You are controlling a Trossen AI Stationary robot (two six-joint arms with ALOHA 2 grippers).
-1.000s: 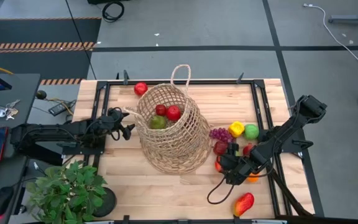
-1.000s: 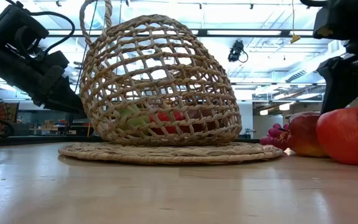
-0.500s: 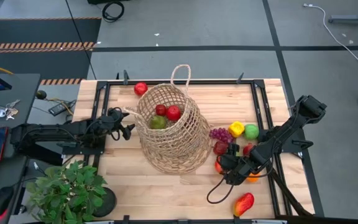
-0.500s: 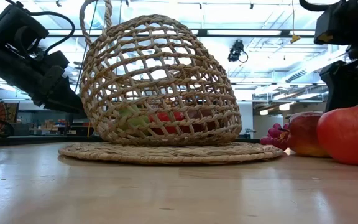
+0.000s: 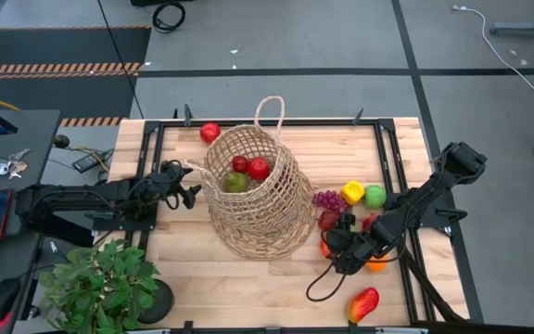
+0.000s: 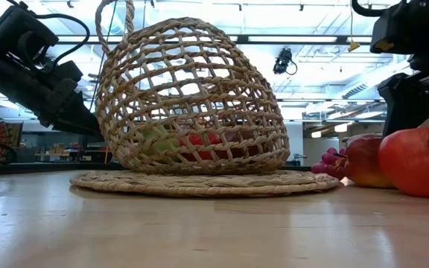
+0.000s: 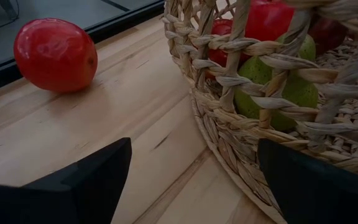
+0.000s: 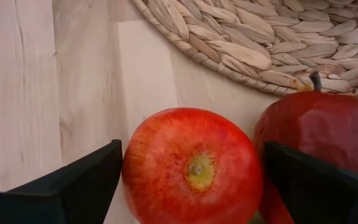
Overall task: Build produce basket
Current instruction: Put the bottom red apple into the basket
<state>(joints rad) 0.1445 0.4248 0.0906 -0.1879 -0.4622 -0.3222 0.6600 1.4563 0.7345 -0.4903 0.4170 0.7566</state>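
Note:
The tan wicker basket [image 5: 253, 199] stands mid-table on its flat woven base [image 6: 203, 182] and slumps to the left. Inside it are red pieces [image 5: 259, 168] and a green piece [image 5: 235, 183]. My left gripper [image 5: 189, 193] is open and empty beside the basket's left rim [image 7: 229, 81]. My right gripper [image 5: 335, 250] is open, with its fingers on either side of a red tomato [image 8: 191, 168] that lies on the table right of the basket. A dark red apple [image 8: 328, 137] lies against the tomato. My right gripper comes at the red tomato slanting down from the table's right, one finger [image 8: 73, 186] on each side of it. The tomato rests on the table. Whether the fingers touch it, I cannot tell.
Right of the basket lie purple grapes [image 5: 327, 199], a yellow pepper [image 5: 352, 192], a green fruit [image 5: 375, 195] and an orange [image 5: 376, 264]. A mango [image 5: 363, 302] lies near the front edge and a red tomato [image 5: 209, 132] at the far left. A potted plant [image 5: 100, 283] stands front left.
My right gripper has shifted slightly toward the table's left around the red tomato, which has stayed in place.

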